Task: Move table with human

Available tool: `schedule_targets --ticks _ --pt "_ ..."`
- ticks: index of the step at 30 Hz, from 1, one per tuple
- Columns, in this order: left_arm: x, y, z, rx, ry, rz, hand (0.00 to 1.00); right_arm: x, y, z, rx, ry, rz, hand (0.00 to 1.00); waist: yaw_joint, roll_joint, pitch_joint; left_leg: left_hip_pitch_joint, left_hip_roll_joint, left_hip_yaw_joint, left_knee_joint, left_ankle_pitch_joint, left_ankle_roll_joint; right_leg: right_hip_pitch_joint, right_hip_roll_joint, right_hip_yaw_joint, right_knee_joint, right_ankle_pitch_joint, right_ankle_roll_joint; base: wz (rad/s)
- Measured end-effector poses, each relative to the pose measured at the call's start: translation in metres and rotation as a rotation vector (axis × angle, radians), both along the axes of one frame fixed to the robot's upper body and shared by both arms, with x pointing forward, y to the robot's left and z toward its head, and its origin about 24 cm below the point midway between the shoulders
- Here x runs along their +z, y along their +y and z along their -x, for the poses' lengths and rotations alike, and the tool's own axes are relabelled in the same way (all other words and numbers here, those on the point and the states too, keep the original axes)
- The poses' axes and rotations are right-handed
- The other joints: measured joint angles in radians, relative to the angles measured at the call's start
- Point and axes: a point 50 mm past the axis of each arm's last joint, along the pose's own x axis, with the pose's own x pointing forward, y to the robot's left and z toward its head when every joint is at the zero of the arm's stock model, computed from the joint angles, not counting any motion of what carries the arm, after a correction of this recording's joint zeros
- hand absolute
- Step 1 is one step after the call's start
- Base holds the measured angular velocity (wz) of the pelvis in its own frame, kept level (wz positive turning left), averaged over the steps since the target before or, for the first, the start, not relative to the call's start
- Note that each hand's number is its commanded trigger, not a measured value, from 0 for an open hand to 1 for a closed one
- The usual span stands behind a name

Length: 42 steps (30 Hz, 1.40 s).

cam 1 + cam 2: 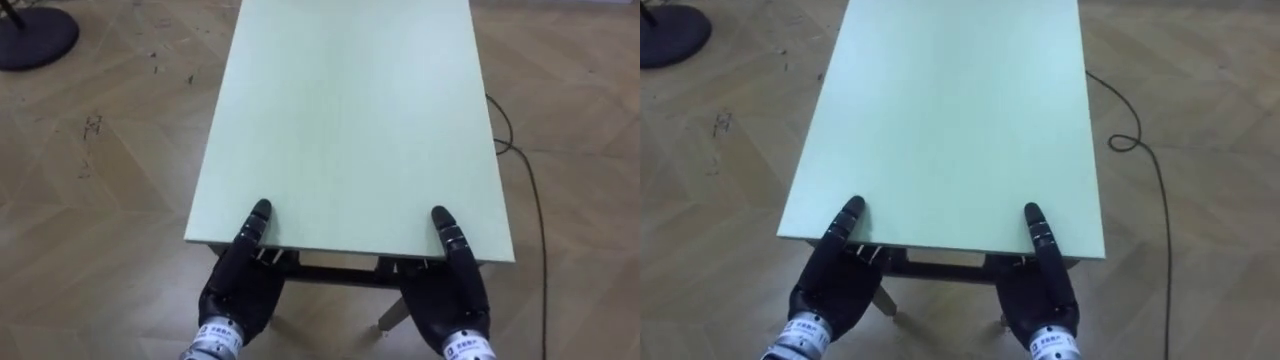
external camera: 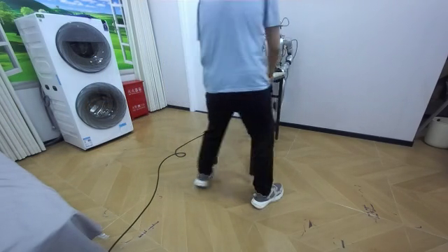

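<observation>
Left eye view: plain pale-green table (image 1: 350, 120), far end cut off; left hand (image 1: 236, 288) and right hand (image 1: 450, 296) at near edge, grasp cannot be told.

Pale green table (image 1: 350, 120) runs from frame centre to the top edge. Left hand (image 1: 238, 285), lower left, and right hand (image 1: 448, 290), lower right, both touch the table's near edge, each with a dark tip lying on the top. Herringbone wood floor (image 1: 100, 200). Black round base (image 1: 35, 38) at upper left. Dark cable (image 1: 530, 180) along the right side.
</observation>
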Motion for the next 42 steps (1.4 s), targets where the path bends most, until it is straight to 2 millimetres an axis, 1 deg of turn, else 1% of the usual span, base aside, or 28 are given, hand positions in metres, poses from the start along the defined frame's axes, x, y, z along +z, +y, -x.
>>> schedule_targets --ticks 1,3,5,6,7,9,14,16,17,18,19,20,22,23,24,25,26,27,29,30,32,34,36,37,38,40,41,42 --pt "0.000 0.000 0.000 0.000 0.000 0.001 1.00 0.000 0.000 0.000 -0.001 0.000 0.000 1.00 0.000 0.000 0.0000 0.000 0.000 -0.010 0.000 0.001 -0.002 0.008 0.000 -0.009 -0.007 0.000 0.000 0.50" --pt "0.000 0.000 -0.001 0.000 -0.003 -0.001 1.00 0.000 0.000 0.000 -0.005 0.001 -0.005 1.00 0.001 0.001 0.0005 0.000 -0.001 -0.059 0.000 0.005 -0.009 0.042 0.002 -0.051 -0.035 0.000 0.000 0.53" --pt "0.001 0.000 0.000 0.003 -0.005 -0.001 1.00 0.000 0.001 0.000 -0.002 0.000 -0.008 1.00 0.005 0.003 0.0011 0.000 -0.001 -0.084 -0.001 0.011 -0.018 0.062 0.003 -0.065 -0.049 -0.001 -0.001 0.47" --pt "0.001 -0.001 -0.001 0.006 -0.006 0.006 1.00 0.000 0.001 0.000 -0.002 0.000 -0.012 1.00 0.008 0.008 0.0034 -0.001 -0.001 -0.104 0.000 0.012 -0.019 0.073 0.003 -0.090 -0.051 -0.001 -0.002 0.47" --pt "0.001 -0.001 -0.001 0.006 -0.006 0.008 1.00 0.000 0.001 0.000 -0.003 -0.001 -0.013 1.00 0.007 0.012 0.0055 -0.001 0.000 -0.113 0.001 0.012 -0.020 0.081 0.003 -0.106 -0.052 -0.002 -0.003 0.54" --pt "0.001 -0.003 -0.001 0.003 -0.006 0.011 1.00 0.000 -0.001 0.001 -0.004 0.002 -0.014 1.00 0.007 0.019 0.0052 -0.003 0.002 -0.121 0.001 0.014 -0.024 0.100 0.001 -0.153 -0.051 -0.008 -0.007 0.61" --pt "0.002 -0.005 -0.002 -0.007 -0.007 0.016 1.00 0.000 -0.004 0.001 -0.013 -0.009 -0.003 1.00 -0.009 0.034 0.0074 -0.018 0.007 -0.111 0.006 0.017 -0.027 0.136 -0.007 -0.256 -0.045 -0.028 -0.008 0.70" --pt "0.002 -0.007 -0.002 -0.006 -0.006 0.025 1.00 0.000 -0.005 0.001 -0.018 -0.010 0.001 1.00 -0.029 0.040 0.0109 -0.022 0.001 -0.108 0.005 0.026 -0.028 0.162 -0.016 -0.296 -0.044 -0.038 -0.005 0.97" --pt "0.002 -0.008 -0.002 -0.010 -0.006 0.026 1.00 0.000 -0.006 0.001 -0.023 -0.012 0.007 1.00 -0.041 0.044 0.0132 -0.027 -0.001 -0.082 0.000 0.035 -0.023 0.173 -0.021 -0.323 -0.044 -0.040 -0.004 1.03" --pt "0.002 -0.009 -0.002 -0.014 -0.007 0.027 1.00 0.001 -0.007 0.000 -0.026 -0.013 0.012 1.00 -0.046 0.049 0.0124 -0.034 0.009 -0.015 0.000 0.037 -0.020 0.179 -0.022 -0.335 -0.043 -0.044 -0.001 0.95" --pt "0.002 -0.009 -0.002 -0.015 -0.007 0.026 1.00 0.001 -0.008 0.000 -0.027 -0.015 0.013 1.00 -0.044 0.049 0.0125 -0.036 0.012 0.010 0.001 0.040 -0.017 0.179 -0.024 -0.334 -0.040 -0.049 -0.001 0.75" --pt "0.002 -0.009 -0.002 -0.016 -0.008 0.026 1.00 0.001 -0.008 0.000 -0.026 -0.017 0.013 1.00 -0.035 0.049 0.0126 -0.038 0.009 0.014 0.001 0.042 -0.013 0.172 -0.033 -0.333 -0.013 -0.064 0.000 0.51" --pt "0.002 -0.010 -0.002 -0.014 -0.008 0.033 1.00 0.001 -0.008 0.000 -0.025 -0.017 0.013 1.00 -0.017 0.055 0.0161 -0.038 0.007 -0.017 0.007 0.042 -0.013 0.149 -0.045 -0.331 0.058 -0.079 -0.003 0.40" --pt "0.002 -0.010 -0.003 -0.012 -0.009 0.034 1.00 0.001 -0.007 0.000 -0.026 -0.017 0.011 1.00 -0.005 0.063 0.0198 -0.038 0.007 -0.048 0.012 0.042 -0.013 0.124 -0.051 -0.310 0.104 -0.089 -0.008 0.37" --pt "0.003 -0.009 -0.003 -0.008 -0.014 0.034 1.00 0.002 -0.006 -0.002 -0.021 -0.025 0.015 1.00 0.004 0.065 0.0206 -0.053 0.002 -0.091 0.027 0.041 -0.014 0.102 -0.045 -0.253 0.081 -0.112 -0.026 0.31" --pt "0.003 -0.009 -0.003 -0.001 -0.018 0.038 1.00 0.004 -0.005 -0.004 -0.013 -0.034 0.020 1.00 0.009 0.065 0.0207 -0.067 -0.003 -0.107 0.037 0.041 -0.014 0.083 -0.042 -0.235 0.045 -0.113 -0.030 0.34" --pt "0.004 -0.008 -0.004 0.009 -0.023 0.046 1.00 0.006 -0.004 -0.008 -0.001 -0.051 0.038 1.00 0.013 0.080 0.0194 -0.091 -0.010 -0.117 0.051 0.041 -0.021 0.061 -0.047 -0.236 0.038 -0.093 -0.027 0.36" --pt "0.003 -0.009 -0.004 0.006 -0.022 0.051 1.00 0.008 -0.005 -0.009 -0.001 -0.059 0.043 1.00 0.026 0.090 0.0188 -0.091 -0.010 -0.079 0.042 0.043 -0.024 0.064 -0.054 -0.275 0.052 -0.092 -0.028 0.41" --pt "0.003 -0.009 -0.002 0.004 -0.023 0.053 1.00 0.008 -0.006 -0.009 -0.002 -0.055 0.042 1.00 0.030 0.086 0.0202 -0.074 0.000 -0.019 0.015 0.057 -0.025 0.073 -0.058 -0.295 0.063 -0.092 -0.028 0.47" --pt "0.002 -0.009 -0.002 0.004 -0.020 0.051 1.00 0.007 -0.007 -0.008 -0.002 -0.050 0.042 1.00 0.030 0.080 0.0202 -0.060 -0.002 -0.002 -0.005 0.070 -0.023 0.083 -0.062 -0.298 0.063 -0.092 -0.028 0.52" --pt "0.001 -0.008 0.000 0.007 -0.013 0.051 1.00 0.007 -0.007 -0.009 0.003 -0.043 0.043 1.00 0.037 0.077 0.0203 -0.053 0.000 0.002 -0.014 0.075 -0.017 0.089 -0.066 -0.297 0.064 -0.092 -0.028 0.28" --pt "0.000 -0.009 0.002 0.010 -0.006 0.054 1.00 0.007 -0.008 -0.008 0.007 -0.036 0.046 1.00 0.058 0.075 0.0209 -0.052 -0.007 0.001 -0.014 0.077 -0.014 0.089 -0.072 -0.302 0.078 -0.092 -0.028 0.12" --pt "-0.001 -0.009 0.004 0.014 0.000 0.058 1.00 0.006 -0.008 -0.008 0.012 -0.029 0.045 1.00 0.063 0.070 0.0223 -0.053 -0.017 -0.001 -0.014 0.081 -0.004 0.086 -0.090 -0.307 0.110 -0.092 -0.027 0.31" --pt "-0.001 -0.009 0.004 0.014 0.002 0.058 1.00 0.006 -0.008 -0.007 0.013 -0.025 0.044 1.00 0.063 0.069 0.0223 -0.054 -0.019 -0.004 -0.014 0.082 0.000 0.084 -0.092 -0.301 0.124 -0.092 -0.027 0.53" --pt "-0.002 -0.009 0.005 0.012 0.005 0.055 1.00 0.004 -0.008 -0.005 0.011 -0.017 0.042 1.00 0.059 0.063 0.0228 -0.055 -0.028 -0.026 -0.013 0.085 0.008 0.082 -0.101 -0.292 0.150 -0.092 -0.027 0.73" --pt "-0.003 -0.009 0.007 0.005 0.012 0.052 1.00 0.002 -0.009 -0.002 0.005 -0.003 0.042 1.00 0.046 0.057 0.0239 -0.059 -0.042 -0.072 -0.005 0.089 0.019 0.075 -0.108 -0.249 0.204 -0.090 -0.023 0.87" --pt "-0.003 -0.010 0.007 0.001 0.016 0.052 1.00 0.001 -0.009 0.000 0.002 0.007 0.042 1.00 0.031 0.052 0.0234 -0.066 -0.051 -0.118 0.008 0.088 0.026 0.049 -0.100 -0.173 0.233 -0.103 -0.005 0.99" --pt "-0.003 -0.011 0.008 -0.001 0.014 0.051 1.00 0.001 -0.008 0.000 0.002 0.007 0.035 1.00 0.009 0.051 0.0229 -0.089 -0.068 -0.192 0.030 0.088 0.027 0.037 -0.068 -0.089 0.174 -0.130 -0.004 1.06"
